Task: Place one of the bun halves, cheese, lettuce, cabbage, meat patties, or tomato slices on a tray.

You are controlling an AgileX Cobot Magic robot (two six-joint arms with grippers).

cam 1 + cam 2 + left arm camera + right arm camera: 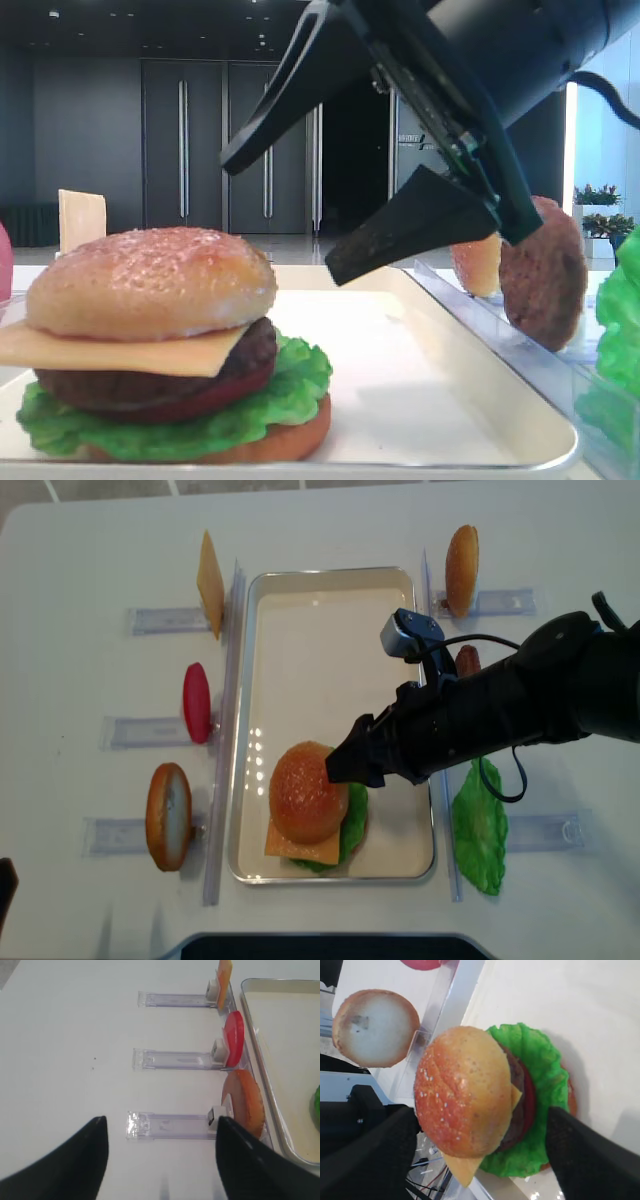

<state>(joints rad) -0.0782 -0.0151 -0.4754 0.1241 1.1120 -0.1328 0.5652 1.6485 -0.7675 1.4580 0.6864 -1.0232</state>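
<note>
Right gripper [480, 1130]: you see jaws spread wide, holding nothing (straddling the top bun half [462, 1091]).
Top bun half: resting on stack, near left of tray [330, 610].
Left gripper [162, 1157]: apparently open, empty.

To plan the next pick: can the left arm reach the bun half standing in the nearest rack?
Probably yes. The left gripper has its fingers open, and the bun half stands just ahead with nothing between.

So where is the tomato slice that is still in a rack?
In the overhead view the tomato slice stands on edge left of the tray, in the middle rack, between the cheese behind and a bun half in front.
</note>
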